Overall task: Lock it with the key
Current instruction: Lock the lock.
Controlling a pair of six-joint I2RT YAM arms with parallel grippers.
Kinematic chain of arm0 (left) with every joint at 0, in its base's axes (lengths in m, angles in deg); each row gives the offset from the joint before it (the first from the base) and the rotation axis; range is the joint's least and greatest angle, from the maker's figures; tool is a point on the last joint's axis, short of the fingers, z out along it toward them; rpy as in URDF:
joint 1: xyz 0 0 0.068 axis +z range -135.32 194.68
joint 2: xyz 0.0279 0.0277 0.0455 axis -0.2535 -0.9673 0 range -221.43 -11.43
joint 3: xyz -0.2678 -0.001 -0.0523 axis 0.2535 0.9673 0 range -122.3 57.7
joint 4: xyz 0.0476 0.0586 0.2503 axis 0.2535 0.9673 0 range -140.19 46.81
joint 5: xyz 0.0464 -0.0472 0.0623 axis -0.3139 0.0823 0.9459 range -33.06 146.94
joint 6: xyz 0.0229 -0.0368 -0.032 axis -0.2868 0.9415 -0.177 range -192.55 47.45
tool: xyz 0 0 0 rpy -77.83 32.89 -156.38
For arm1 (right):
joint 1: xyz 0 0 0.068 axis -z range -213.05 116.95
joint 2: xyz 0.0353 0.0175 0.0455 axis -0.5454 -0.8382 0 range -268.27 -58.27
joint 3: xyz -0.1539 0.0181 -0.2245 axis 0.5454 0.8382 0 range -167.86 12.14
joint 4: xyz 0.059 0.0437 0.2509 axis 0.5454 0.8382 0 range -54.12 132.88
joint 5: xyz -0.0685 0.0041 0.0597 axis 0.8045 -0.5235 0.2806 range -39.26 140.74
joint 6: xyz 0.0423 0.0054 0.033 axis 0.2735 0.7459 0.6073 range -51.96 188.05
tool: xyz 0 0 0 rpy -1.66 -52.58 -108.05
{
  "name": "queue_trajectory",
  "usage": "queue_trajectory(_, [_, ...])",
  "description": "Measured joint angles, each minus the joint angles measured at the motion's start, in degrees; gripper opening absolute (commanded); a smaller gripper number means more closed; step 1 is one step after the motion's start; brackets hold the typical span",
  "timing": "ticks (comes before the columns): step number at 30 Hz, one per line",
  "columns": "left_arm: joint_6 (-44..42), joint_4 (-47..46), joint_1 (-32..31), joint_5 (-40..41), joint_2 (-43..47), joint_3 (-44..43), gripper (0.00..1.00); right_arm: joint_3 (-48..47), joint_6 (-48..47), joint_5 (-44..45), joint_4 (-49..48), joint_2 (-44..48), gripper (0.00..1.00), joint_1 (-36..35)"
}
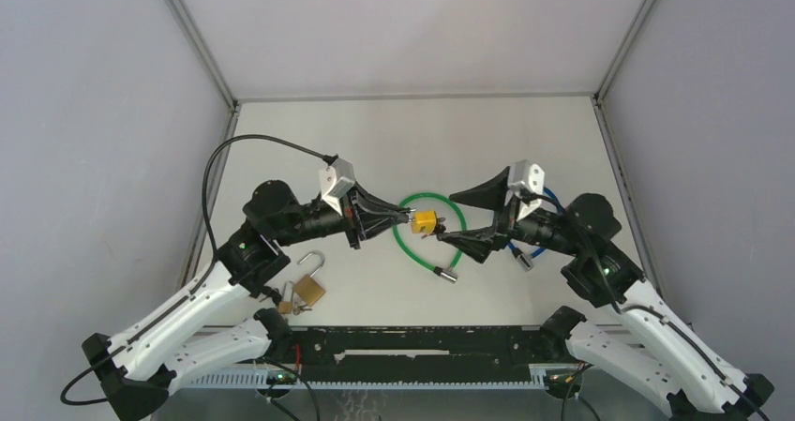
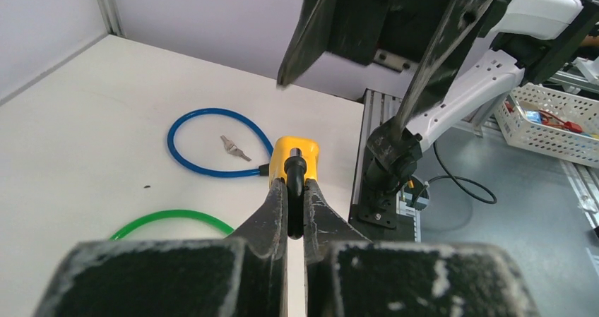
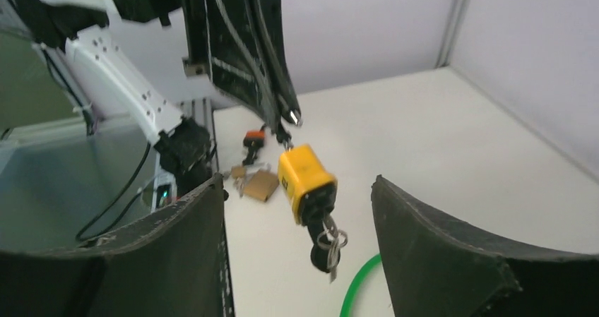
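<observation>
My left gripper (image 2: 295,184) pinches the yellow lock (image 2: 297,154) by its black neck, mid-air. My right gripper (image 1: 447,217) stands wide either side of it. The key (image 3: 326,252) hangs below, seemingly seated. It looks small, stiff and slippery, so I'd pinch its flat head.

- Top view: fixed high behind both arms, tilted down across the table (image 1: 394,130). Left arm (image 1: 187,318) and right arm (image 1: 656,327) rise from the bottom edge. It stands far off, and the whole workspace fits in frame.
- Left wrist view: sights along the left gripper's fingers (image 2: 272,218) at lower centre and faces the right arm at upper right. It sits very close to the yellow lock (image 2: 295,158).
- Right wrist view: looks out between the right gripper's fingers (image 3: 452,239) at the lower corners and faces the left arm at upper left. Close.
- Shared: all three views show the yellow lock and the green cable (image 1: 398,243). The blue cable (image 2: 173,130) shows in the top and left wrist views, the brass padlock (image 1: 309,292) in the top and right wrist views.
</observation>
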Motion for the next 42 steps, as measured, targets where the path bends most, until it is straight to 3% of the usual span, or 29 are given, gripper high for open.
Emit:
queue_trajectory(5, [0.0,-0.3,0.1,-0.2,0.0,-0.2,0.0,0.0,-1.7,-3.3,2.7,-4.0,0.87,-2.0])
queue_trajectory(15, [1.9,-0.5,0.1,-2.2,0.0,-0.2,0.0,0.0,-6.7,-5.9,4.2,-9.6,0.73,-3.6])
queue_trajectory(17, [2.1,-0.5,0.1,-2.6,0.0,-0.2,0.0,0.0,-7.1,-6.5,3.7,-10.4,0.66,-3.8])
queue_trajectory(27, [3.3,-0.9,0.1,-3.3,0.1,-0.2,0.0,0.0,-8.2,-8.5,1.6,-12.2,0.01,-4.4])
queue_trajectory(33, [3.7,-1.6,0.1,-4.0,0.1,-0.2,0.0,0.0,-8.1,-9.0,1.2,-11.8,0.0,-4.4])
queue_trajectory(34, [3.8,-1.7,0.1,-4.1,0.1,-0.2,0.03,0.0,-8.0,-8.9,1.2,-11.6,0.0,-4.4])
queue_trajectory(35, [4.0,-1.8,0.1,-4.1,0.1,-0.2,0.18,0.0,-7.9,-8.9,1.1,-11.4,0.0,-4.4])
queue_trajectory(37, [4.1,-1.9,0.1,-4.1,0.2,-0.2,0.61,0.0,-7.8,-8.9,1.0,-11.1,0.0,-4.4])
queue_trajectory(38, [3.4,-2.1,0.1,-4.0,0.3,-0.2,0.72,0.0,-7.7,-8.9,0.9,-11.0,0.0,-4.4])
queue_trajectory(40, [1.6,-2.1,0.1,-3.4,0.8,-0.2,0.9,0.0,-7.5,-8.9,1.0,-10.4,0.0,-4.2])
queue_trajectory(42, [-2.8,-1.9,0.1,-2.1,1.6,-0.2,0.94,0.0,-6.6,-8.9,1.0,-9.9,0.0,-3.4])
